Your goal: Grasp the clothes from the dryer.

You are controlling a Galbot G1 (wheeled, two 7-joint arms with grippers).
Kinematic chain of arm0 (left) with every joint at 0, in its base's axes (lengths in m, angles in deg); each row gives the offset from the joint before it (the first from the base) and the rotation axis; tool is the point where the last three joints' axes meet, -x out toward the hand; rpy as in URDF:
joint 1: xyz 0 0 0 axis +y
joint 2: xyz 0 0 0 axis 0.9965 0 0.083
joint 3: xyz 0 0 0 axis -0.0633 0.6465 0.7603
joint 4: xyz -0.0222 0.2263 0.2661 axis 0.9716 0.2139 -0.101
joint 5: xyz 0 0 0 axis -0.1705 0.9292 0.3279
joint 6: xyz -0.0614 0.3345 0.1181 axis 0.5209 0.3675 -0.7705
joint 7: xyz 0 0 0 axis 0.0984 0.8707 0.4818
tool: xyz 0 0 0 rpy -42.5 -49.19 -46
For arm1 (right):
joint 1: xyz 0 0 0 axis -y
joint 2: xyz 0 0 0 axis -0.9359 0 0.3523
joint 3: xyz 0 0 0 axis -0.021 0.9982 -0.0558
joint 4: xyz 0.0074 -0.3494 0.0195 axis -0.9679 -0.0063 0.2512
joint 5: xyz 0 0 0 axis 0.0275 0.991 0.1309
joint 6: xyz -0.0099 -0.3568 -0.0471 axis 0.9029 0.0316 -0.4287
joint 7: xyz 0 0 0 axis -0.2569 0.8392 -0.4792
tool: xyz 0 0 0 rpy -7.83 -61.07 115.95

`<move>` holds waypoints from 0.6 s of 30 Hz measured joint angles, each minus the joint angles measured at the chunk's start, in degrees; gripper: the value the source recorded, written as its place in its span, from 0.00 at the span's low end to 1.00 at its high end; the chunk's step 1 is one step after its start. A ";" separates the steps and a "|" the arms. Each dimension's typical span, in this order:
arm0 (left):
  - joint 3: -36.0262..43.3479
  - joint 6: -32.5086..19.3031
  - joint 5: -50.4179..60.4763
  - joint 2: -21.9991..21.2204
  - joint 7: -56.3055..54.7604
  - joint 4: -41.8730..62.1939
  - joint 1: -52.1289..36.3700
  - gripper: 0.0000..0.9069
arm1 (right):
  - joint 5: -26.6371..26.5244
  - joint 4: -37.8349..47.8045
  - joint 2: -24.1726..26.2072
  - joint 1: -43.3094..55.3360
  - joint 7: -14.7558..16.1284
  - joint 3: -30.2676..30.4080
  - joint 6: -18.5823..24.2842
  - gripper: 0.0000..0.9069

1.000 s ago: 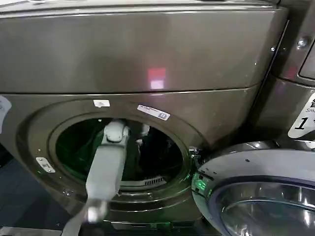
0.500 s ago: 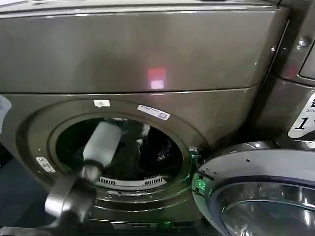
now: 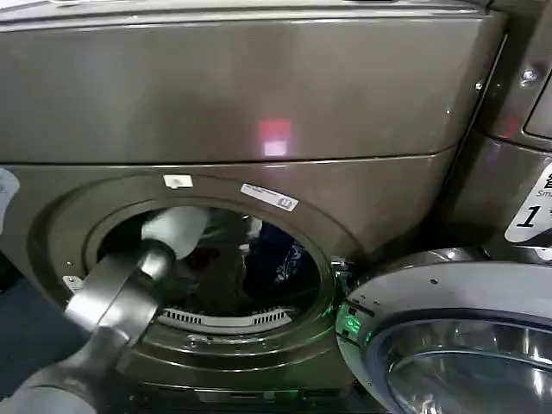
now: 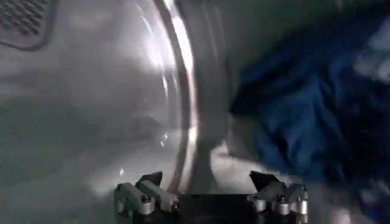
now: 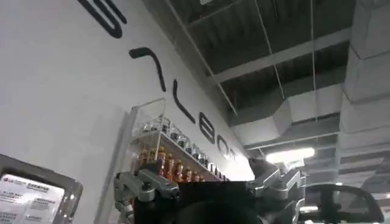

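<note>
Left arm reaching into the dryer through its round port.

Inside the drum, the left hand is hovering with its fingers spread wide and gripping nothing. The clothes, a dark navy heap with pale markings, are lying just beyond the hand toward the right side of the port, not touching the fingers. The open door is hanging right of the port. The right hand is pointing up at the ceiling, fingers spread apart.

Clothes blurred, partly behind drum rim
</note>
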 measured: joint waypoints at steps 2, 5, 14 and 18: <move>0.38 0.29 2.45 -0.05 0.42 0.82 0.13 1.00 | 0.01 0.01 -0.12 0.09 0.00 0.07 0.00 1.00; 0.62 0.63 5.05 -0.04 1.00 1.41 0.40 1.00 | 0.03 0.04 -0.15 0.31 0.00 0.24 0.01 1.00; 0.59 1.17 7.11 -0.43 1.41 3.21 2.11 1.00 | 0.23 0.27 -0.21 0.63 0.10 0.57 0.16 1.00; 0.64 1.12 7.42 -0.40 1.36 3.73 2.62 1.00 | 0.34 0.29 -0.31 0.85 0.12 0.84 0.19 1.00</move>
